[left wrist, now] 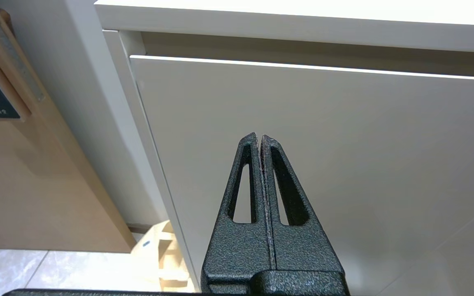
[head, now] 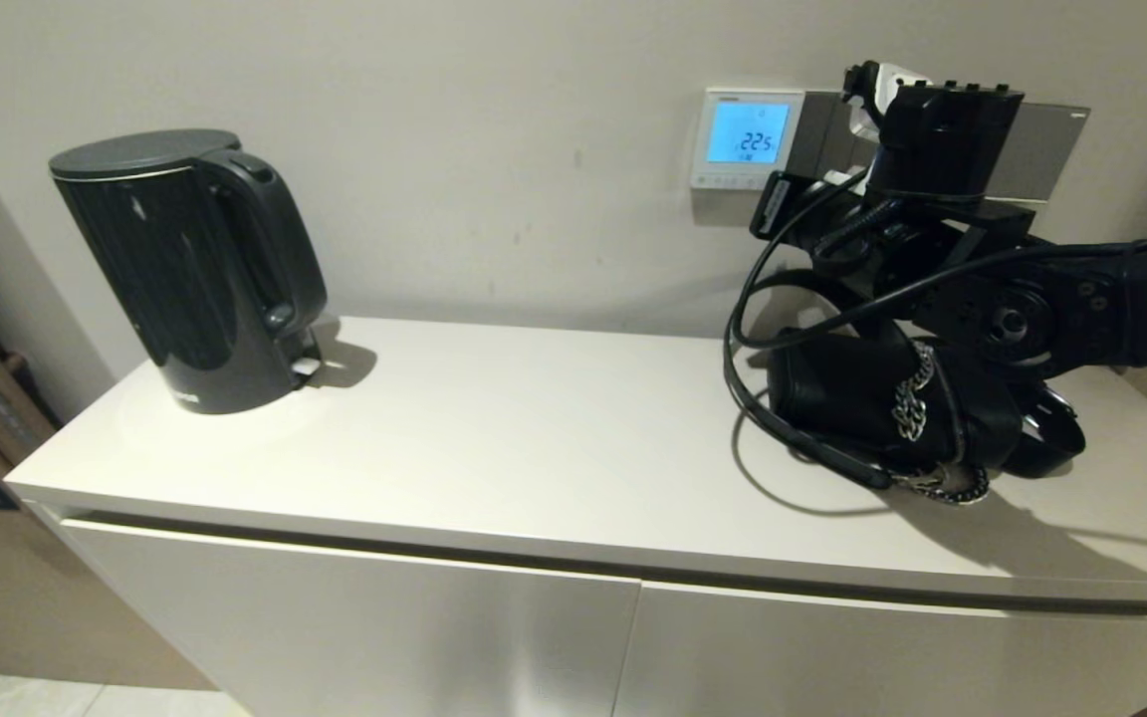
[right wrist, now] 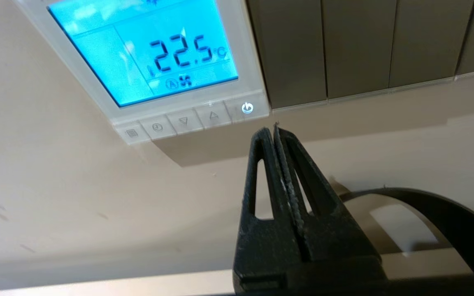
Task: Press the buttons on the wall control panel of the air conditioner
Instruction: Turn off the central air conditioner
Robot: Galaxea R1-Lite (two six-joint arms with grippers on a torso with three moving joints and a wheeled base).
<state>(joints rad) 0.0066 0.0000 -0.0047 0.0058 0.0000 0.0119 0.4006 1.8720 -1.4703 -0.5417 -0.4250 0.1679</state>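
Black and pressed together, the right gripper (right wrist: 270, 130) points just below the power key at the end of the buttons (right wrist: 187, 120); in my judgement a slight lift, then a straight push, would strike one key cleanly. Beyond, the wall control panel (head: 748, 136) glows blue beside grey switch plates (right wrist: 356, 45), with bare wall beneath for retreat. The left gripper (left wrist: 259, 142), also closed, idles before the cabinet front (left wrist: 344, 144).

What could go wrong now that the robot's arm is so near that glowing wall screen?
Three risks, I'd guess:
1. The buttons are tiny and side by side, so the right tool, shut just off the power button, could press the wrong one.
2. The grey switch plates sit right beside the wall control panel, so it might bump them.
3. The arm hangs over the black bag and could knock it.
The left tool is parked by the cabinet front.
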